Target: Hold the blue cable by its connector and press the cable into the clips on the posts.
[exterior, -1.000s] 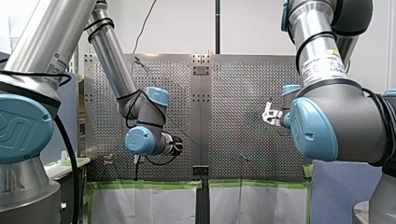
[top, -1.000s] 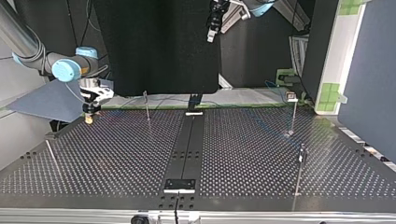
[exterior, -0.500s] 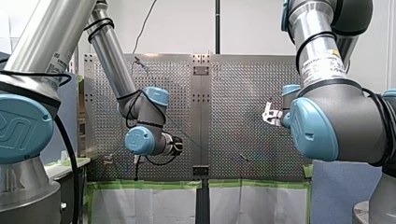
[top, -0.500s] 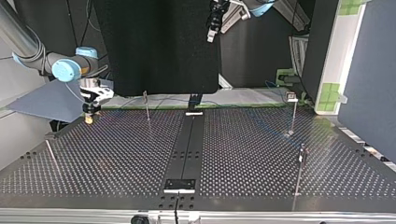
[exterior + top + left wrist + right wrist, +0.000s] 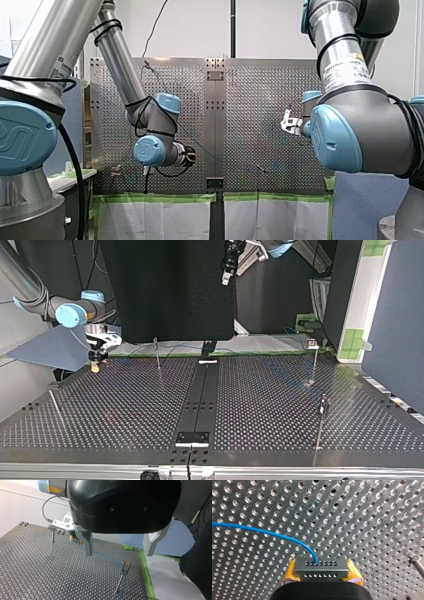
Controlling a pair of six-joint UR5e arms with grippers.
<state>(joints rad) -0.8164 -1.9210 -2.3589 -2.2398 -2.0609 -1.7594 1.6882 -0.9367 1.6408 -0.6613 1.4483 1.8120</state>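
My right pincer (image 5: pixel 321 573) is clamped on the grey connector (image 5: pixel 321 567). From there the blue cable (image 5: pixel 262 531) arcs away over the perforated surface (image 5: pixel 367 517). My left pincer (image 5: pixel 119 553) hangs with its fingers apart, and the cable lies ahead of it, beside a post (image 5: pixel 121 580).

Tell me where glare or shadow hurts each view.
Right wrist view: hole rims on the table glint, but the blue cable and connector stand out. Left wrist view: even light, cable plain. Front view: rainbow sheen on the table, cable hardly traceable. Top view: table dark, cable faint.
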